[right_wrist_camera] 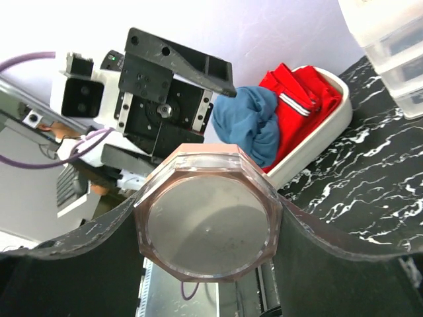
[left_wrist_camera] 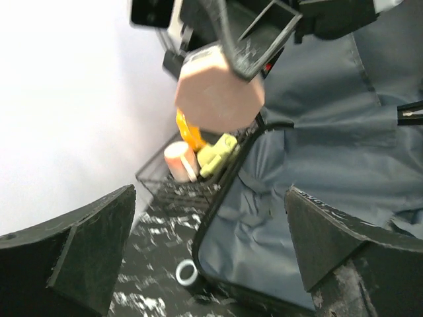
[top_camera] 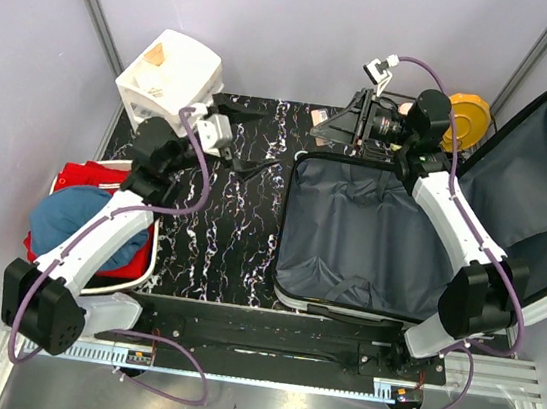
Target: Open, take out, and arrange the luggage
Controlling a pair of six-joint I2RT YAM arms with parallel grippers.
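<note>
Luggage (top_camera: 360, 236): lies open on the surface (top_camera: 219, 238), right of centre, with its lid leaning back.
Right gripper (right_wrist_camera: 209, 198): clamped on the sides of an octagonal pink jar (left_wrist_camera: 218, 96), held up left of the wire basket (left_wrist_camera: 155, 178) (a likely handover to the left gripper).
Right arm: stretched forward across the lining.
Left gripper (top_camera: 250, 166): jaws wide and empty, moving over the surface left of the luggage.
</note>
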